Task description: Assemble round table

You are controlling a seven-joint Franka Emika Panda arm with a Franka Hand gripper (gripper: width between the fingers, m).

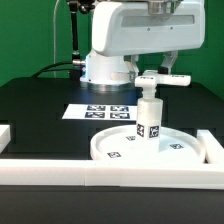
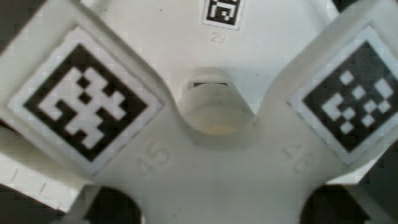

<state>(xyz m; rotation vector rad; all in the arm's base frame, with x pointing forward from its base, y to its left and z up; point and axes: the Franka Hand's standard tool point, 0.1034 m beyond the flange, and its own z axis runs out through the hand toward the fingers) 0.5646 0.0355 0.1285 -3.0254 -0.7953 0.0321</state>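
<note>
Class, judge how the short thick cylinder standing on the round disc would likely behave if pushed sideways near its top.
The cylinder stands upright, taller than wide, so it would probably tip rather than slide, unless fastened to the disc, which cannot be seen. Once over, its round side would likely roll. It looks like rigid plastic, so probably stiff.

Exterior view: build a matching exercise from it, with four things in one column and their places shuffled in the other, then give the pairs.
Things
1. round disc
2. cylinder
3. cross-shaped piece
4. marker board

Places
A. high up, just under the end effector
B. flat on the black table, beyond the disc
C. upright on the disc
D. flat, beside the front border bar

Pairs: 1-D, 2-C, 3-A, 4-B
</note>
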